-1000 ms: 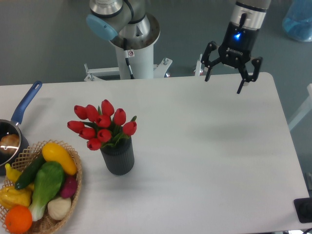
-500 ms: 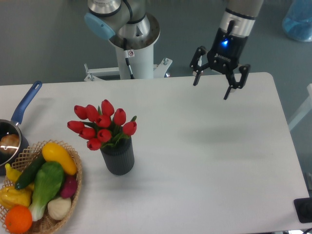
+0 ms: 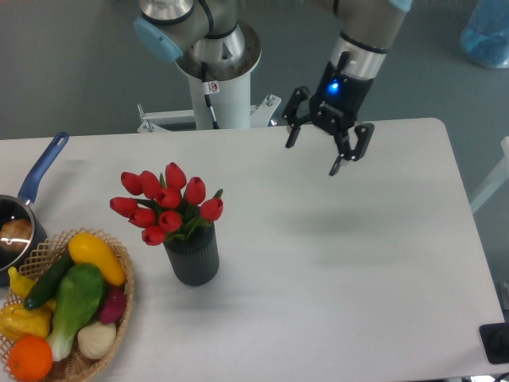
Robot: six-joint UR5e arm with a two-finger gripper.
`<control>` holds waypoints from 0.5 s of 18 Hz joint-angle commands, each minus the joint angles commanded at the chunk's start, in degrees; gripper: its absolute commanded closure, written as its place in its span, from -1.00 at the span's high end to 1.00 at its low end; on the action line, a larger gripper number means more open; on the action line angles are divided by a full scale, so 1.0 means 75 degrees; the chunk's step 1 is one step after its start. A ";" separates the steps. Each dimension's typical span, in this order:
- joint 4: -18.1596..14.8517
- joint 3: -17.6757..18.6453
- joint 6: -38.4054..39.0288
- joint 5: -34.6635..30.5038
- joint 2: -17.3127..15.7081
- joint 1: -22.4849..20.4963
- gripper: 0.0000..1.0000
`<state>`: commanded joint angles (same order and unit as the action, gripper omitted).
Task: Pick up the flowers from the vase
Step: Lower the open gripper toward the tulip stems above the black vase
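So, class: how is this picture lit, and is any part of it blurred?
Camera view: soft, even light; faint shadows on the table, one beneath the gripper; flowers and vase sharp; no strong glare.

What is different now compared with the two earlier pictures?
The gripper has moved left across the far side of the table, toward the flowers. It is open and holds nothing. The flowers stay in the vase; the basket and the saucepan have not moved.
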<state>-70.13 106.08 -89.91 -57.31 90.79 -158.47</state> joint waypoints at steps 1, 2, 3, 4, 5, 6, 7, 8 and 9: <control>0.0000 0.0000 0.0000 0.0070 0.0024 0.0094 1.00; 0.0000 0.0012 0.0000 0.0187 0.0036 0.0176 1.00; 0.0000 0.0012 0.0000 0.0362 0.0036 0.0223 1.00; -0.0012 0.0012 0.0023 0.0561 0.0036 0.0235 1.00; -0.0012 0.0012 0.0035 0.0690 0.0036 0.0247 1.00; -0.0024 0.0023 0.0023 0.0692 0.0036 0.0282 1.00; -0.0024 0.0082 0.0023 0.0692 0.0024 0.0329 1.00; -0.0035 0.0129 0.0012 0.0715 0.0024 0.0376 1.00; -0.0047 0.0141 0.0012 0.0727 0.0024 0.0399 1.00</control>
<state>-70.49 107.14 -89.82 -51.86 90.97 -155.48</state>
